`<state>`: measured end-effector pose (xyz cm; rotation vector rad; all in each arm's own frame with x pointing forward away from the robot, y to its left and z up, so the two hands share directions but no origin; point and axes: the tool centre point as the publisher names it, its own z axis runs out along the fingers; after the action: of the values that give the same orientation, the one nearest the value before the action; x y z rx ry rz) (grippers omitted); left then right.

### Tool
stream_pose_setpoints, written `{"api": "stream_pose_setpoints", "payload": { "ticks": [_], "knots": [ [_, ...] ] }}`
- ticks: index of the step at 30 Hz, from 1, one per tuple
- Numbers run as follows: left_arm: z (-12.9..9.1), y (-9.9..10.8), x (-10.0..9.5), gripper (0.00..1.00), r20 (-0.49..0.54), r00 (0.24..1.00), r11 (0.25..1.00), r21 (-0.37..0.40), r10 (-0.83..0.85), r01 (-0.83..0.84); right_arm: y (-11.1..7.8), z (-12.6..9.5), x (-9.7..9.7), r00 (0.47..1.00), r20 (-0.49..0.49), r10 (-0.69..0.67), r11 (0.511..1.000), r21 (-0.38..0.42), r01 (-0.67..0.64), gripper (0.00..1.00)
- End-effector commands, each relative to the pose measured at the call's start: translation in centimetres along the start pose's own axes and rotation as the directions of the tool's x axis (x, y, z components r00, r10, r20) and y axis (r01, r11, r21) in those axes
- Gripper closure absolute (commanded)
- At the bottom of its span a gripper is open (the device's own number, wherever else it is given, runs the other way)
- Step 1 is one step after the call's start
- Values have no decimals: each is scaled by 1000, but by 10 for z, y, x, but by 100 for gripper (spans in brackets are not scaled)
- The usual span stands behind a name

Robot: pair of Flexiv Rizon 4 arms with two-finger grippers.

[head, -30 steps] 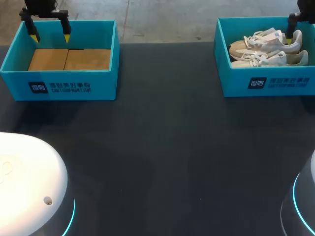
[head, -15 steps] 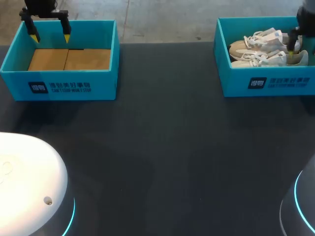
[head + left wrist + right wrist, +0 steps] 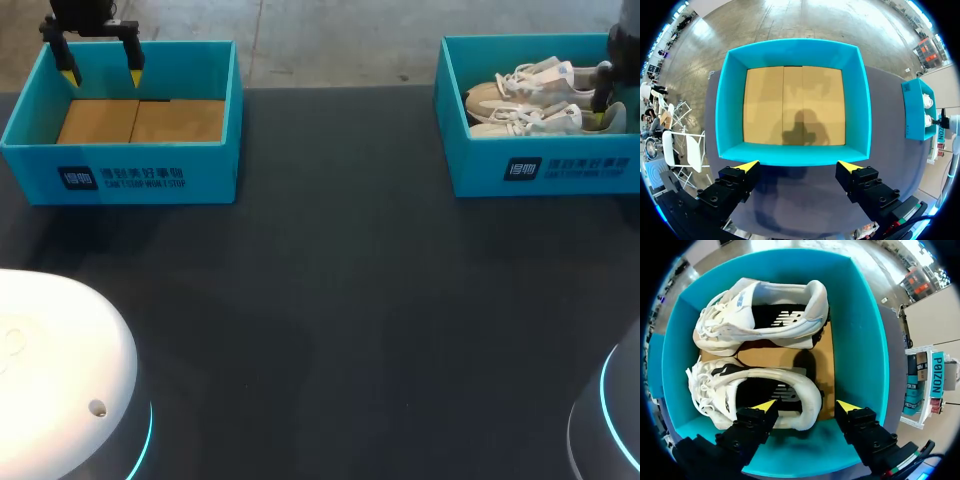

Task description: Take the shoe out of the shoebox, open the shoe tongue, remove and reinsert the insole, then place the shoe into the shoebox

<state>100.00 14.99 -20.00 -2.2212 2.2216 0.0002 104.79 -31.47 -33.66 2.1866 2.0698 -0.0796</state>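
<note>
**Change.** The right claw has dropped over the past second. It was above the far white lace-up trainer and is now low inside the right-hand teal cardboard shoebox, over the heel of the near white lace-up trainer. Its fingers stand apart. In the right wrist view one tip is over the trainer's dark opening and the other is past the heel. No contact on either side can be confirmed, so nothing is gripped. The left claw has not moved. It hangs over the near side of the left-hand teal cardboard shoebox, fingers apart and empty.

**Meaning for the task.** In my judgement this is the approach to the first step, lifting a shoe out. The near trainer's heel looks to be the chosen grip point. Both trainers remain in the box, so no step is complete.

**Count.**
- Shoeboxes: two, one at the far left and one at the far right of the dark counter.
- Trainers: two, side by side in the right box with toes pointing left.
- Left box contents: none, only its brown cardboard floor shows.
- Claws: two.
</note>
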Motion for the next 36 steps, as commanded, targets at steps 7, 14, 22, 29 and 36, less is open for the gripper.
{"api": "stream_pose_setpoints", "payload": {
  "ticks": [7,14,22,29,36],
  "knots": [
    [0,0,0,0,0,1000,1000,0,0,0,8,24,-4,1000,-2,14,999,37,-14,36],
    [0,0,0,0,0,1000,1000,0,0,0,7,31,-3,1000,2,22,999,48,-22,56],
    [0,0,0,0,0,1000,1000,0,0,0,3,34,-4,998,16,55,996,69,-56,100],
    [0,0,0,0,0,1000,1000,0,0,0,-3,22,-9,996,7,93,993,78,-93,100],
    [0,0,0,0,0,1000,1000,0,0,0,-9,-8,-12,995,21,98,993,66,-99,100]
  ]
}}
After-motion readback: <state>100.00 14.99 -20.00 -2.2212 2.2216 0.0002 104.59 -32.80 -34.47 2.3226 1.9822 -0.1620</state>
